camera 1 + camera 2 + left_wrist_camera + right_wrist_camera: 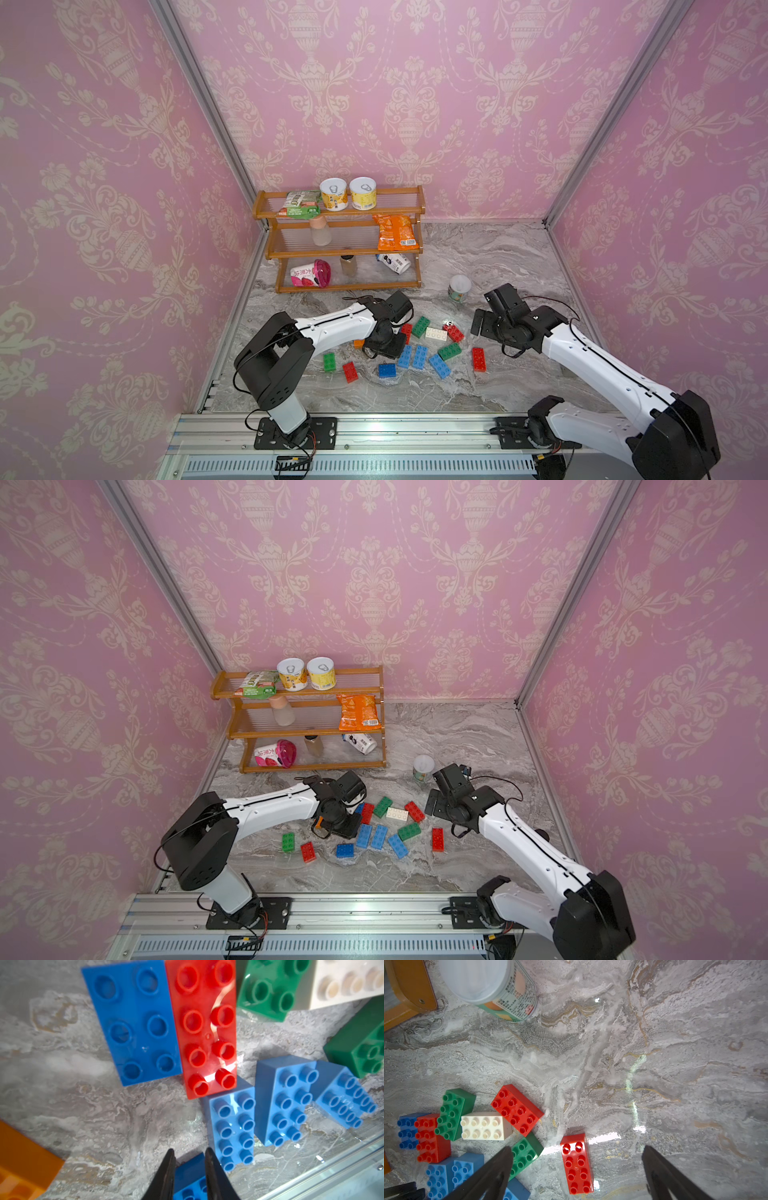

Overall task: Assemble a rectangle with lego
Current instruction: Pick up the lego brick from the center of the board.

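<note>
Left wrist view: your left gripper point(189, 1153) is part open and empty near a dark blue brick point(190, 1180), with the light blue bricks point(234, 1126) just beside its tips. Move crooked and you may clip them. Your right gripper point(577, 1149) gapes wide over a red brick point(577, 1169). The print on the cup point(500, 991) is too small to read.

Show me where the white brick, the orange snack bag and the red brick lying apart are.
white brick point(436, 333), in a top view, centre of studded top.
orange snack bag point(395, 232), in a top view, middle of front face.
red brick lying apart point(576, 1165), right wrist view, centre of studded top.
</note>
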Controlling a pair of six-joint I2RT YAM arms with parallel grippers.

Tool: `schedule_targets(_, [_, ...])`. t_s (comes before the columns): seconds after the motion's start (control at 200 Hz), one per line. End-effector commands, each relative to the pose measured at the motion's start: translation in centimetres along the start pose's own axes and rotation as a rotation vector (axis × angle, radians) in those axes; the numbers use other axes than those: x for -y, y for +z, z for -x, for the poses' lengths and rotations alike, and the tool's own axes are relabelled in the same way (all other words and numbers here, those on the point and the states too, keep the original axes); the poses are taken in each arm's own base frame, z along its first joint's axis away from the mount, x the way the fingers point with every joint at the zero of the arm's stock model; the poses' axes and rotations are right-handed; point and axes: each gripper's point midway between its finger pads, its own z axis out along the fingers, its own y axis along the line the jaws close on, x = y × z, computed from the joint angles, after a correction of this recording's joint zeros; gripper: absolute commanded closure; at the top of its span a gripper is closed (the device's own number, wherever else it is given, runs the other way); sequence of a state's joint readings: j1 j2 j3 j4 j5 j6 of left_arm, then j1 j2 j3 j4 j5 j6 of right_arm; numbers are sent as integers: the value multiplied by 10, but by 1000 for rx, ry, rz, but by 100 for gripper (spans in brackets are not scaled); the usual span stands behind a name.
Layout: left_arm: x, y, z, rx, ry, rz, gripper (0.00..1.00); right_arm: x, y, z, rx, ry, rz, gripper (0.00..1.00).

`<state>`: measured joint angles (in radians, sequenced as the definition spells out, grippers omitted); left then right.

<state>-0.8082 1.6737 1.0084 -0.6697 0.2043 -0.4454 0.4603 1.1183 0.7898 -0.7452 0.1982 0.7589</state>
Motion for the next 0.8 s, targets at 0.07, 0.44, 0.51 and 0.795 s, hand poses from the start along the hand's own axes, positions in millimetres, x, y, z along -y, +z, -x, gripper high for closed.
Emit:
schedule_targets(0.07, [24, 5, -2, -24, 65, -45, 76, 3, -1, -1, 7, 2, -1, 0])
schedule_targets(0.44, [67, 1, 12, 25, 219, -166, 66, -1, -3, 2, 22, 13, 28, 0])
schedule_targets(0.51, [71, -1, 15, 35, 259, -171, 62, -1, -4, 3, 23, 14, 27, 0])
schedule_targets(0.795, [47, -23, 11, 89, 542, -32, 18, 2, -4, 3, 32, 18, 20, 0])
